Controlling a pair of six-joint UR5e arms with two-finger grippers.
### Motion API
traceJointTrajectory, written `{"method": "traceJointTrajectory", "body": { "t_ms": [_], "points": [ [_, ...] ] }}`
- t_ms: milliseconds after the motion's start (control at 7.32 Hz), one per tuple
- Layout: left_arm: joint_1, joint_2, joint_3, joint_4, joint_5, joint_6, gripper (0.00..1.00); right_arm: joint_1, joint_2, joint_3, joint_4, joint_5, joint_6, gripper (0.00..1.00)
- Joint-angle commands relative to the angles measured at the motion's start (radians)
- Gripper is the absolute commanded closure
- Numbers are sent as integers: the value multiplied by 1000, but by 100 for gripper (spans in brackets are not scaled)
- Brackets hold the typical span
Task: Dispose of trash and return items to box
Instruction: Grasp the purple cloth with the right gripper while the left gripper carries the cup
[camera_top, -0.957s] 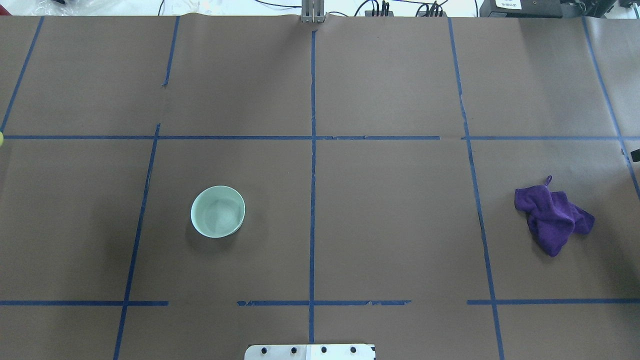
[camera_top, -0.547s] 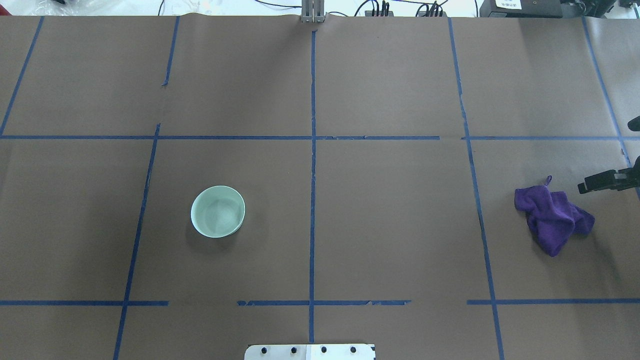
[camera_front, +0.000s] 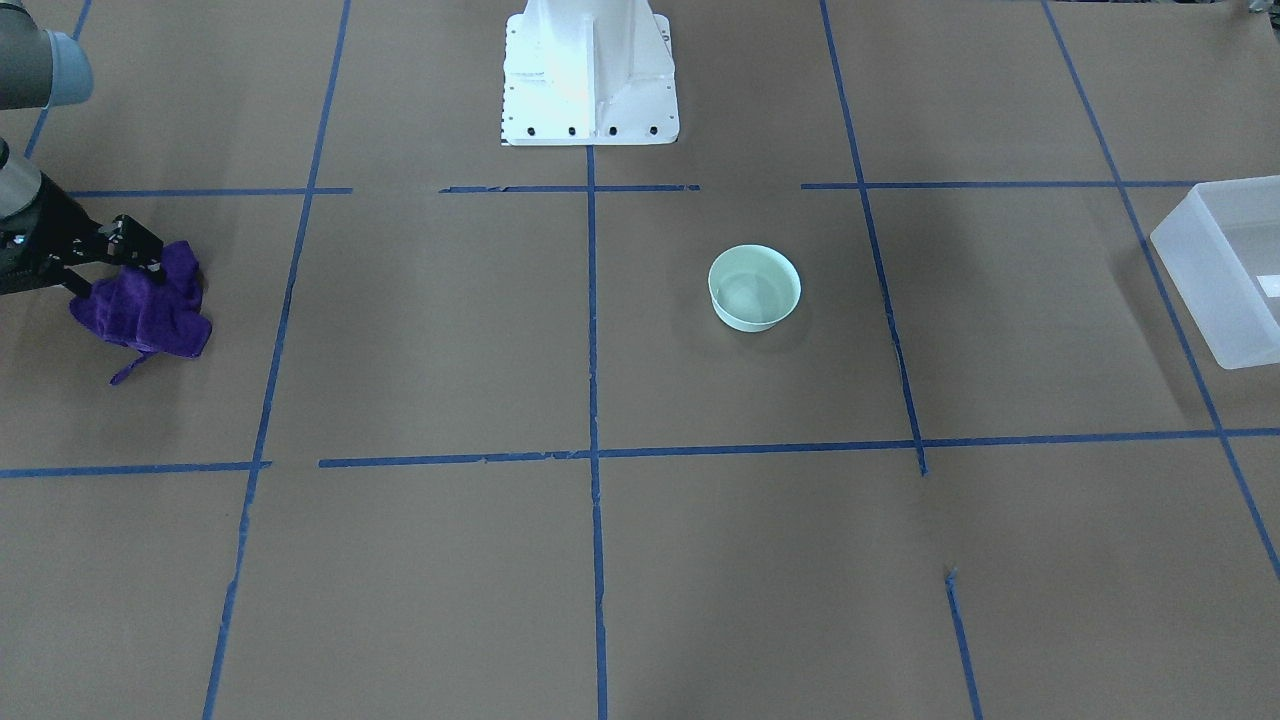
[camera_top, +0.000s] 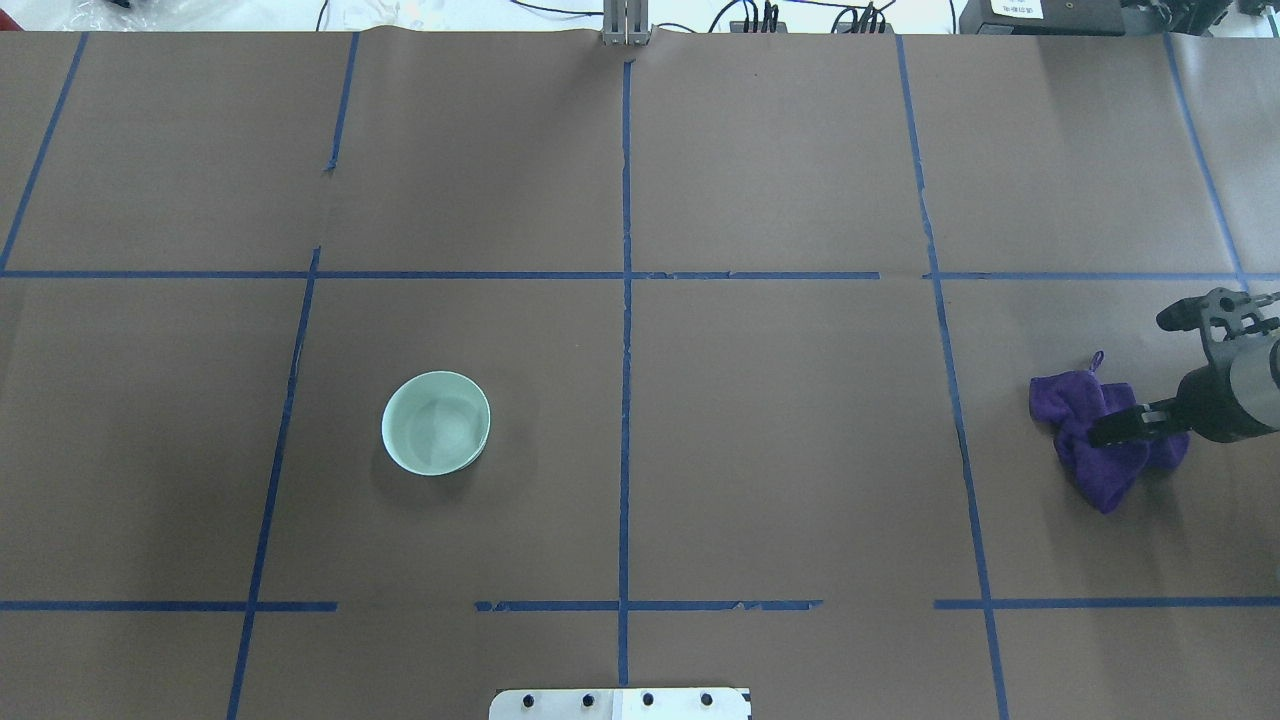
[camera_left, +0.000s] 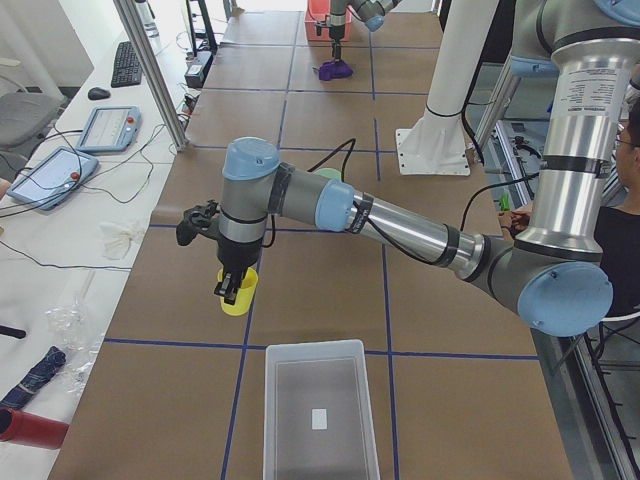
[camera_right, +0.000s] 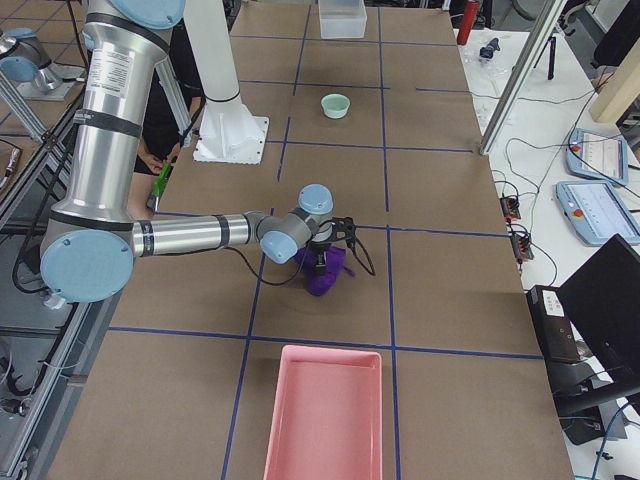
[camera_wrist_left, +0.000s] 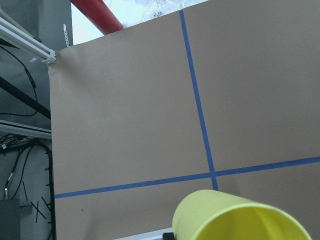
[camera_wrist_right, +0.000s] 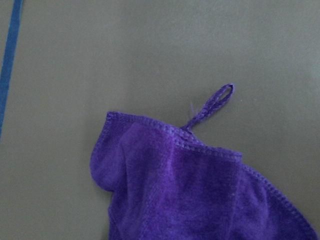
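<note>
My left gripper (camera_left: 232, 290) is shut on the yellow cup (camera_left: 240, 297) and holds it in the air, a little short of the frosted white box (camera_left: 320, 362). The cup's rim fills the bottom of the left wrist view (camera_wrist_left: 235, 220). The box also shows at the edge of the front view (camera_front: 1200, 285). The mint-green bowl (camera_top: 436, 422) stands upright and alone on the table (camera_front: 755, 288). My right gripper (camera_top: 1135, 377) is open, its fingers spread just above a crumpled purple cloth (camera_top: 1100, 465). The right wrist view shows the cloth (camera_wrist_right: 200, 190).
A pink tray (camera_right: 325, 410) lies at the table's right end, near the cloth. The white robot base (camera_front: 588, 75) stands at the near middle edge. Blue tape lines cross the brown table cover. A red bottle (camera_left: 30, 428) lies off the table's left end.
My right arm has come in from the right edge and moved over the purple cloth. The yellow speck at the overhead view's left edge has gone. The bowl has not moved.
</note>
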Motion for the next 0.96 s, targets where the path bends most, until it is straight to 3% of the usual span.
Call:
{"method": "traceJointTrajectory", "body": {
  "t_ms": [0,137,273,410,820],
  "points": [
    [-40,-1,47,-7,0,75,100,-62,3,0,0,-52,23,0],
    [-49,4,51,-11,0,84,100,-60,3,-4,-12,-52,23,34],
    [-51,14,87,-54,-1,95,100,-57,-3,-6,-13,-52,20,91],
    [-51,16,162,-98,-8,121,100,-54,-12,-3,-13,-50,20,100],
    [-51,54,280,-229,-9,123,100,25,-25,58,-70,-3,15,100]
  ]
}}
